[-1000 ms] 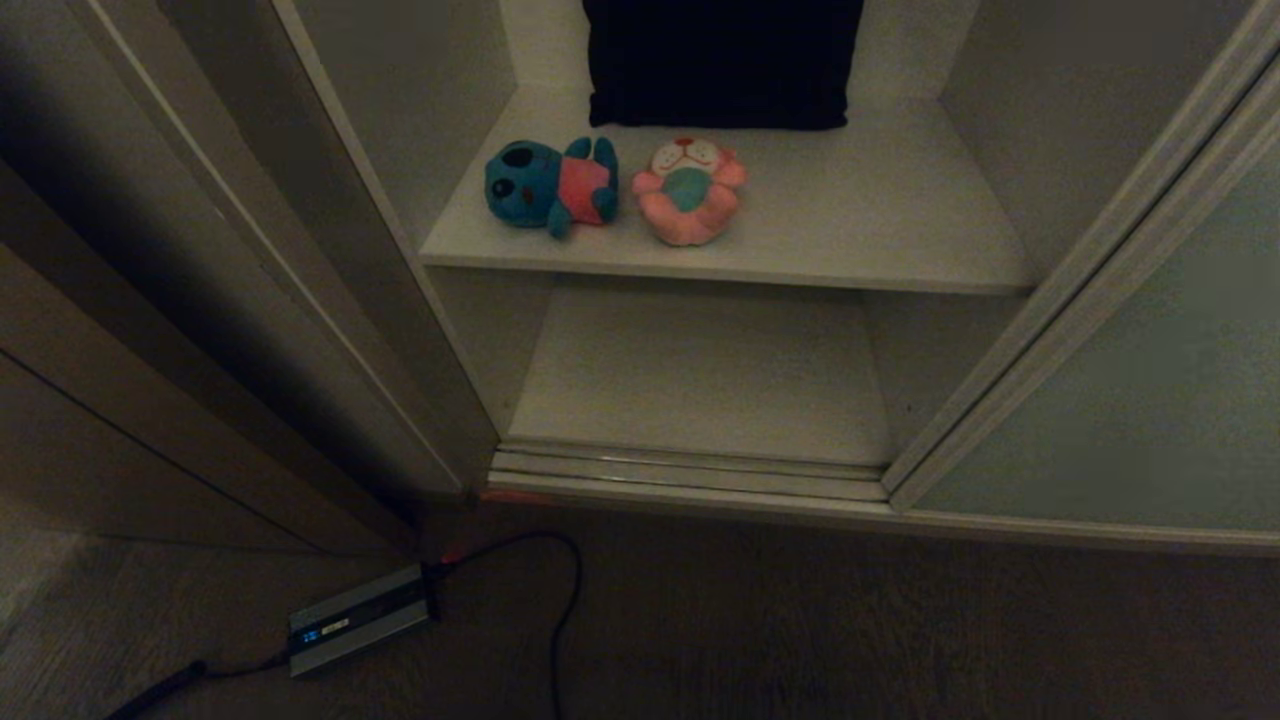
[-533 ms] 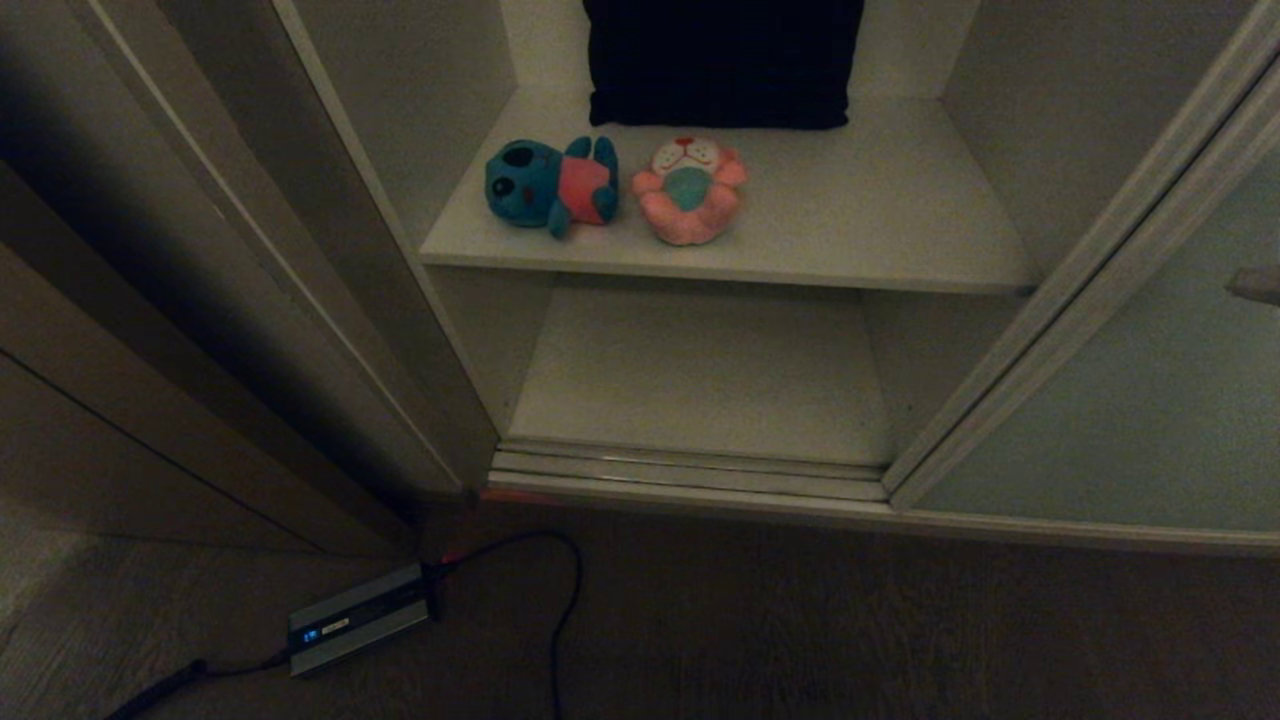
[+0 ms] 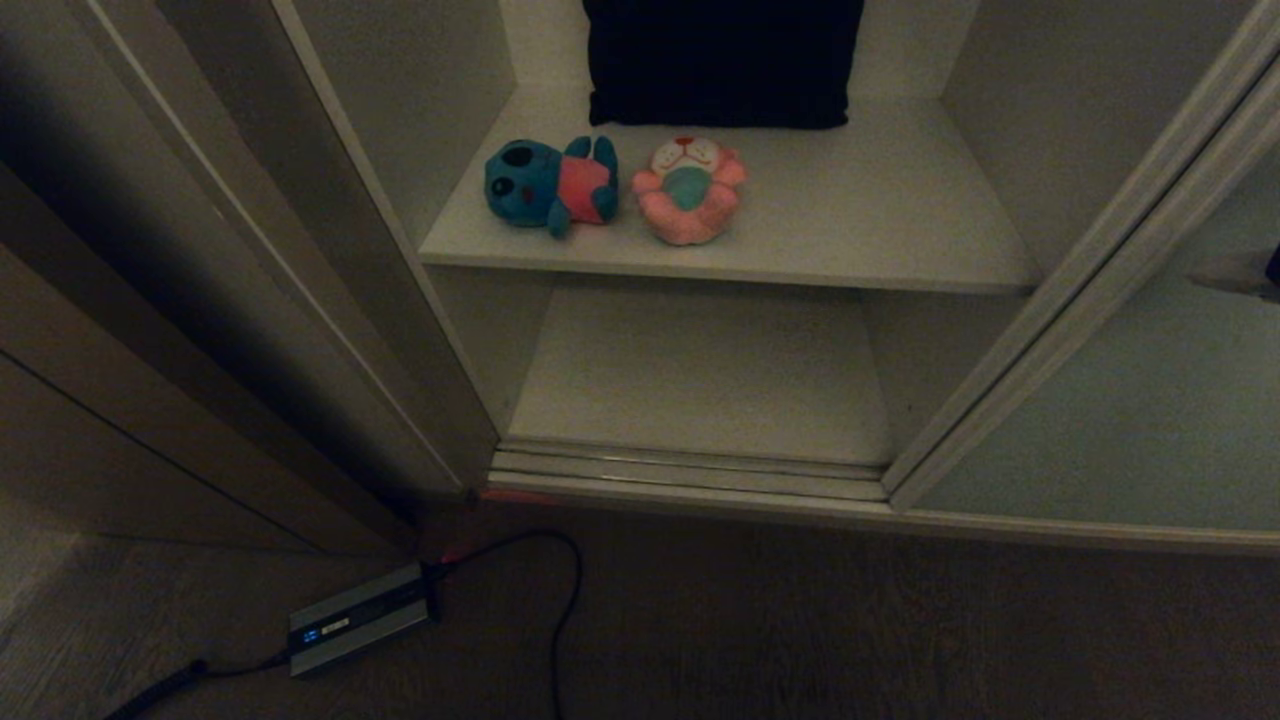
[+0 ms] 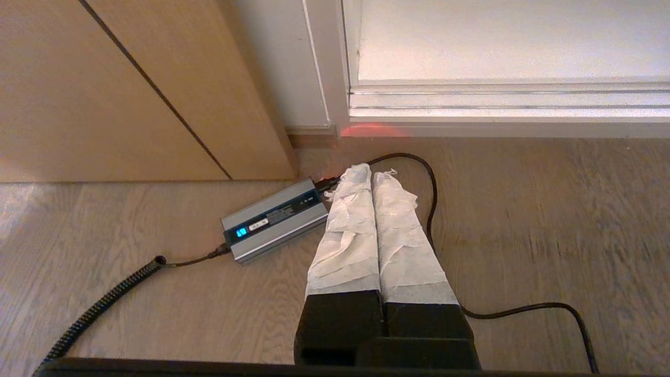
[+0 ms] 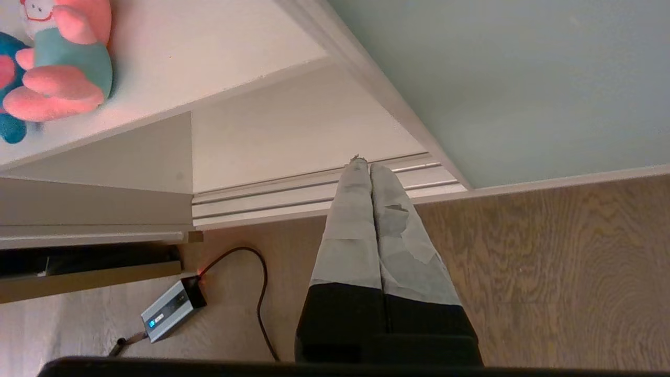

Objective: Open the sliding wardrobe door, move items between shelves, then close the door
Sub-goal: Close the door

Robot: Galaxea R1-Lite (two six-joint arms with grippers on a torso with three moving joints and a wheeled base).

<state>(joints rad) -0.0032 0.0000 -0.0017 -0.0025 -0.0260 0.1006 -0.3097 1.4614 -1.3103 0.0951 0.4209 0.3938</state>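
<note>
Wardrobe door [image 3: 1120,400] stands slid off to the right, its pale grey-green panel running tall, long axis vertical, leaving the opening bare. Next down in size, two off-white shelves: the upper shelf [image 3: 860,215] and, below it, the lower shelf [image 3: 700,385] just behind the floor track. At the back of the upper shelf sits a black cushion [image 3: 720,60].

On to the toys, both near that shelf's front edge, side by side and just about touching. The blue plush [image 3: 550,187] lies on its back, long axis across the shelf, head pointing left, feet toward its neighbour. The pink plush [image 3: 688,190] lies face up, long axis front to back, head toward the cushion, feet toward the front edge.

Down on the wood floor, a grey power brick [image 3: 358,620] with its black cable [image 3: 565,600].

Right gripper [image 5: 365,170] hovers in front of the door, fingers pressed together, holding nothing; in the head view only a pale sliver at the right edge, probably its tip. Left gripper [image 4: 372,175] hangs well above the floor, pointing toward the brick, fingers closed, empty.
</note>
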